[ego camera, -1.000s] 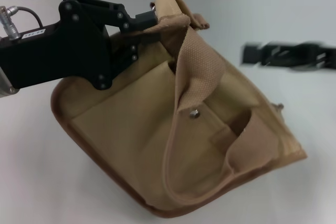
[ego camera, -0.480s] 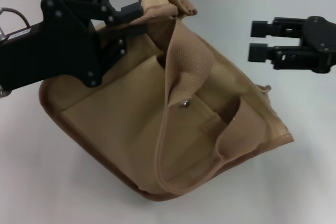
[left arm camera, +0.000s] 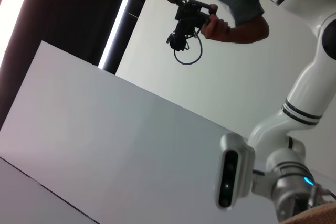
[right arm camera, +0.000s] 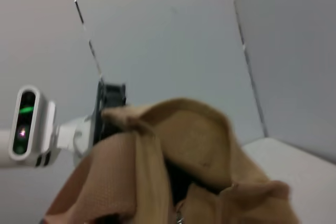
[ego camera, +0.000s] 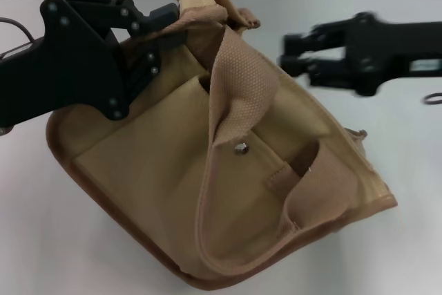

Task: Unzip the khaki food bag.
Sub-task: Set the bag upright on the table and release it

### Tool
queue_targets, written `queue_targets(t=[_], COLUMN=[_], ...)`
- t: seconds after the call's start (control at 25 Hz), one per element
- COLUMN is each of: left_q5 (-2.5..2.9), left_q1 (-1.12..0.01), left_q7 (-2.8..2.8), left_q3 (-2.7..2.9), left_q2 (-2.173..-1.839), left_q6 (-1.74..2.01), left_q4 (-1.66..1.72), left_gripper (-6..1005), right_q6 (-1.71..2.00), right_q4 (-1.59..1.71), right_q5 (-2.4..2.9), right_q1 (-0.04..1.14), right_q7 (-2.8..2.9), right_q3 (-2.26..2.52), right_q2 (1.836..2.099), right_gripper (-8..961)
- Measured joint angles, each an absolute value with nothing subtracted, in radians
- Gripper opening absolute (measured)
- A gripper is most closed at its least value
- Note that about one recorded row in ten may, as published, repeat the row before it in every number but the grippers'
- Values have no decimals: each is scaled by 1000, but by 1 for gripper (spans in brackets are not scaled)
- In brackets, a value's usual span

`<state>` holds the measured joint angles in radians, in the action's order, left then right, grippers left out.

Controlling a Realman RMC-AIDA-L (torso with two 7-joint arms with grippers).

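The khaki food bag [ego camera: 173, 164] lies slumped on the white table [ego camera: 55, 253], its front pocket with the silver snap [ego camera: 240, 147] facing up. One wide webbing handle [ego camera: 245, 81] stands up in the middle. My left gripper [ego camera: 173, 20] is shut on the bag's top edge at the upper left and holds it raised. My right gripper [ego camera: 291, 53] is open and empty, just right of the bag's top, in the air. The right wrist view shows the bag's top folds [right arm camera: 189, 140] close up. The zipper is not clearly seen.
A loop of my right gripper's cable shows at the far right. A small fabric piece [ego camera: 359, 132] sticks out at the bag's right edge. The left wrist view shows the wall, a person's hand holding a camera [left arm camera: 191, 17] and a bag corner [left arm camera: 321, 215].
My right gripper has moved left, close to the bag's top. My left gripper has shifted slightly left with the bag edge, dragging the bag a little.
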<state>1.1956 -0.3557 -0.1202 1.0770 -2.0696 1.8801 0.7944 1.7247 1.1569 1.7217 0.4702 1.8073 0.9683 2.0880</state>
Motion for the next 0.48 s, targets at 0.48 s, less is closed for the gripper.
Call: queue_targets(t=[0.48], left_q5=[1190], left_q1=[-371], left_q7=[-123], left_q3=[1074], left_q2=[-2072], left_q6=[1875], left_q4=[751], left_gripper=[87], right_q6=[1731], right_q4=[1188], right_q5=[1712], right_q1=[486], right_q7=[1786], right_q3=[1130], right_q2=[2089], right_gripper=[388])
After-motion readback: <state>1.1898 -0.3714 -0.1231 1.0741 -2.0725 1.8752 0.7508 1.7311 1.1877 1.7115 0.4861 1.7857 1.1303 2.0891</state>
